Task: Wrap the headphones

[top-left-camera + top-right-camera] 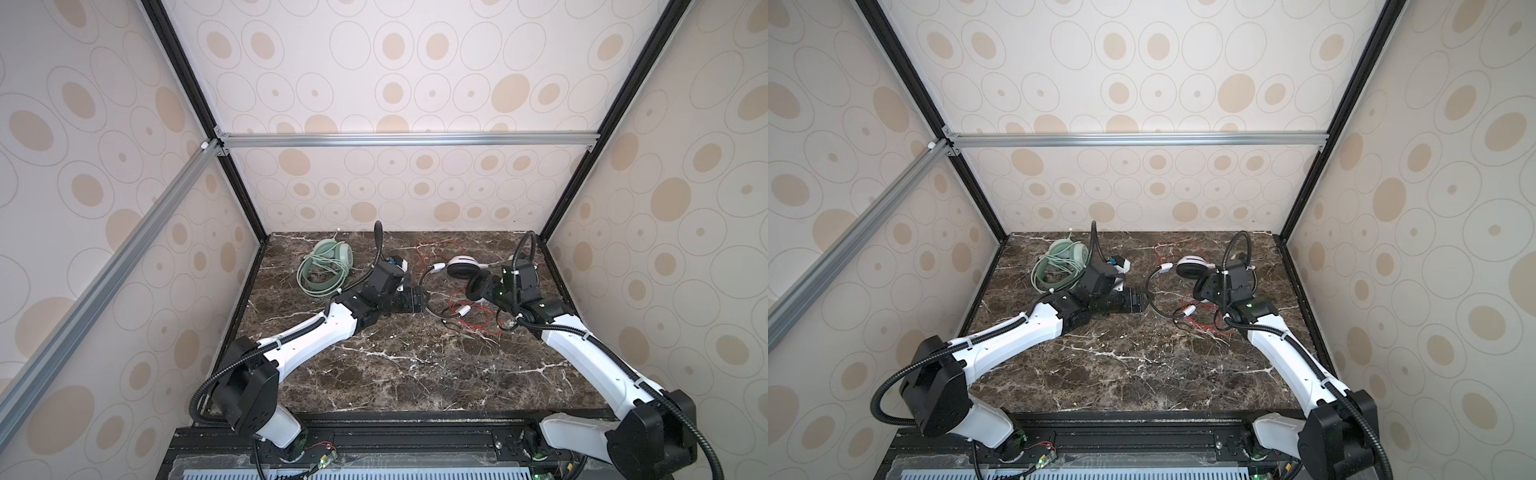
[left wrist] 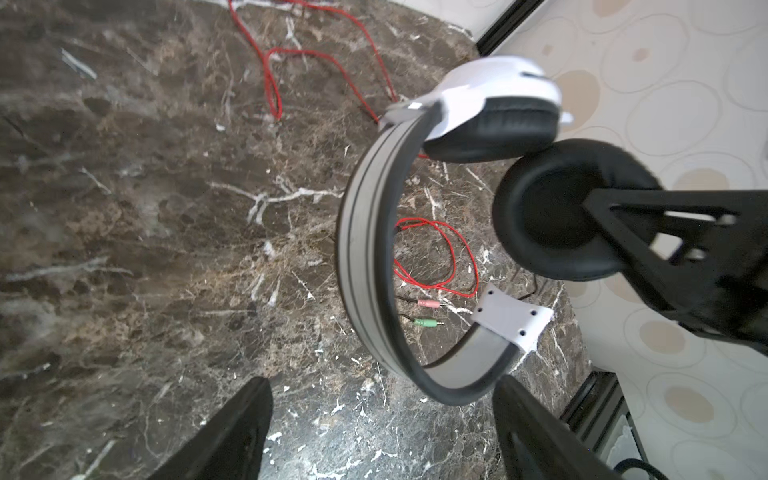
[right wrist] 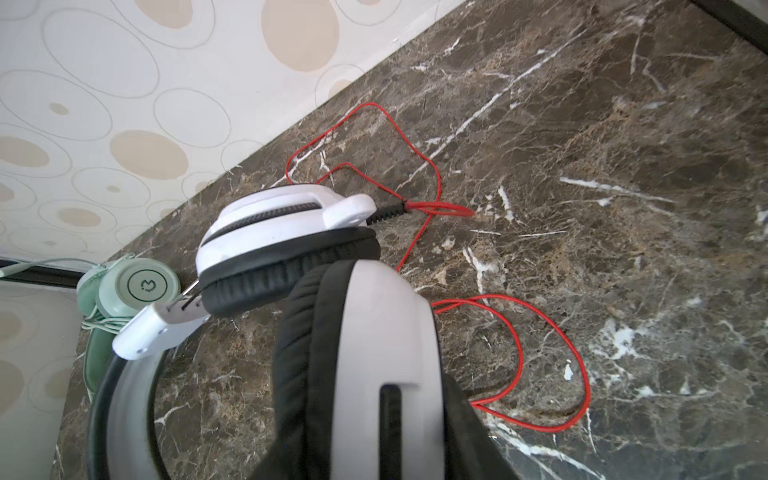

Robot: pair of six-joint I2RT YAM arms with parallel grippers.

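Pincer fingers first: in the left wrist view the left pincer is standing wide, its two dark fingers flanking the bottom curve of the headband. Whether either finger is touching the band, I cannot tell. In both top views this pincer is reaching well above the desk, pointing toward the right arm, with the band's dark arc just in front of its tips.

Right pincer is gripping one ear cup of the white headset. One finger is pressing into the hollow of that cup's black pad, and the cup's white shell is filling the gap between the fingers in the right wrist view. The headset is sitting at the right rear of the desk, tilted, its headband hanging clear of the surface. Whether the far cup is resting on the desk, I cannot tell.

Red cable is coming out of the far cup and lying in loose loops on the desk, both behind and in front of the headset, not wound on it. A pink plug and a green plug are lying side by side near one loop.

Green headset is lying at the left rear of the desk, close to the left arm's wrist and apart from both pincers. Its pale cable is lying gathered in loops against it.
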